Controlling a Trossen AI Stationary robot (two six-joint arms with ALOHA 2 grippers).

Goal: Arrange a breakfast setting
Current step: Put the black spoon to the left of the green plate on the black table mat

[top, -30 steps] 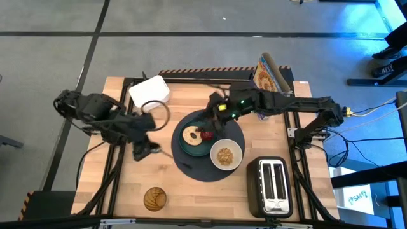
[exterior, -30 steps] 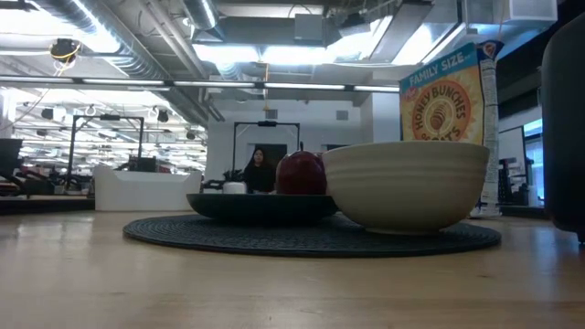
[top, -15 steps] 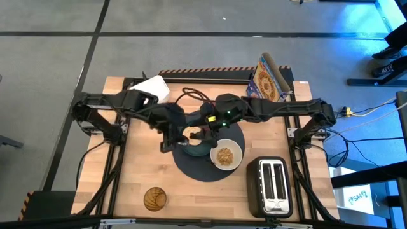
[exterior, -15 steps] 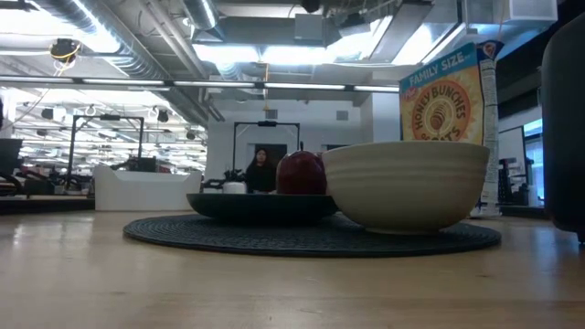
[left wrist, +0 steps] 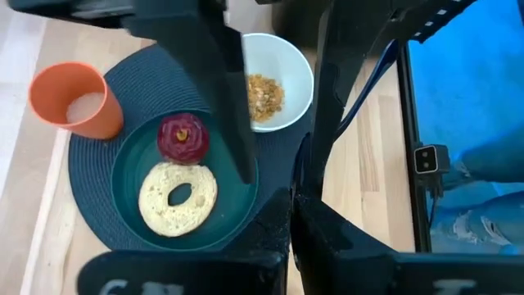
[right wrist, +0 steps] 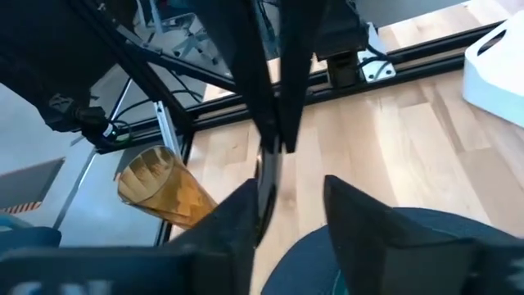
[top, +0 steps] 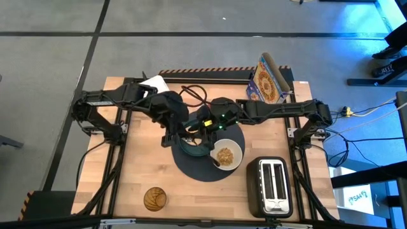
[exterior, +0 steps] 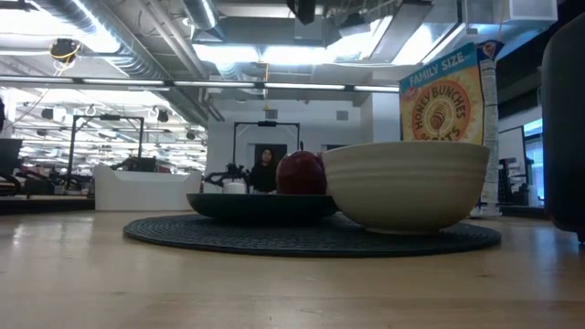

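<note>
High view: wooden table [top: 140, 172], grey floor [top: 191, 57] beyond; left pincer [right wrist: 273, 143] clenched on metal utensil [right wrist: 267, 184], right pincer [right wrist: 291, 195] state unclear.

A: How's the light?
B: Bright, from ceiling strips [exterior: 274, 84] in the low view; blue glare at the overhead's right edge; near tabletop [exterior: 183, 292] blurred; wrist views soft up close

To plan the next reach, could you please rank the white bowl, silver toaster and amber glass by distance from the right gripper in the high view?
1. White bowl, just beside the right gripper.
2. Silver toaster, right front corner.
3. Amber glass, front edge, left; close to the toaster's distance.
</note>
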